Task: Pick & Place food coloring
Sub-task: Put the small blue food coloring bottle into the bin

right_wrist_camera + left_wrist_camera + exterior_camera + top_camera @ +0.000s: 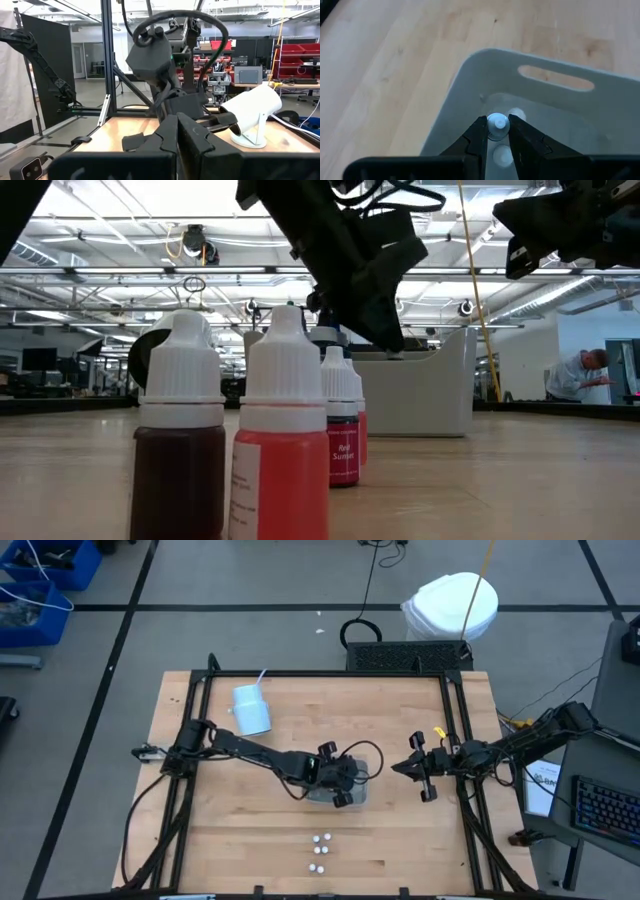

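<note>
Several food coloring bottles [319, 851] stand upright on their bases near the table's near edge; in the low view a dark brown bottle [180, 442], a coral bottle [285, 452] and a red bottle [342, 435] show. My left gripper [343, 786] reaches down into the clear plastic tray [358, 792] and is part open around one white-capped bottle [497, 124]. Two more white caps [516, 115] show inside the tray. My right gripper [424, 769] waits shut above the table's right side. My left gripper has the bottle's white cap [497, 121] between its two fingertips [481, 131], coming from above and pointing down into the tray. The bottle's body is hidden below the cap.
A light blue cup with a straw [251, 708] lies at the table's far left. The tray's wall with a slot handle [555, 79] rises around my left fingers. Black frame rails [457, 740] run along the table's sides. Bare wood lies between the tray and the standing bottles.
</note>
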Controlling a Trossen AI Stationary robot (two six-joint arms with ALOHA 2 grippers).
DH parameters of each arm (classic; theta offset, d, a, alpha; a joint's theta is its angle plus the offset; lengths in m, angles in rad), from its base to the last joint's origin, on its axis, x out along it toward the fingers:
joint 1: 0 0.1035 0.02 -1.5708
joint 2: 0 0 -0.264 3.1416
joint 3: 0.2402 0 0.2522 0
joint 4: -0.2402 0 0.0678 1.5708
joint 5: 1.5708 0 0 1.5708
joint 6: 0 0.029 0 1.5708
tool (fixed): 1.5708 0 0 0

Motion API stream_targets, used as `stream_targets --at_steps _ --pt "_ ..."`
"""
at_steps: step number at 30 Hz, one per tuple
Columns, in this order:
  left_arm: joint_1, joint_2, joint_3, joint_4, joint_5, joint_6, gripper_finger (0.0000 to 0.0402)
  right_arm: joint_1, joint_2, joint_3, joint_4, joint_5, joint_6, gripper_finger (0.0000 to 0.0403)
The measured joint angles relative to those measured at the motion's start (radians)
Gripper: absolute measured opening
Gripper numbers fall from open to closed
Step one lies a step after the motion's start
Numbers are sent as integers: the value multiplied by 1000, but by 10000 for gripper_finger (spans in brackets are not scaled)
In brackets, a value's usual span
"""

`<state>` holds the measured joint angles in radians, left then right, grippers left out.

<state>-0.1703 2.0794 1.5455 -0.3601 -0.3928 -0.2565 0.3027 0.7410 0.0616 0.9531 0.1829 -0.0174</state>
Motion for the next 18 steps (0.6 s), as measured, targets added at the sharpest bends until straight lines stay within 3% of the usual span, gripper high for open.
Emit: stream_targets --at_steps 8,18 --pt "-1 33 2 21 0 91 71 0 0 0 5 0 -5 0" --pt "-1 33 1 19 -1 89 72 0 0 0 0 0 -6 0"
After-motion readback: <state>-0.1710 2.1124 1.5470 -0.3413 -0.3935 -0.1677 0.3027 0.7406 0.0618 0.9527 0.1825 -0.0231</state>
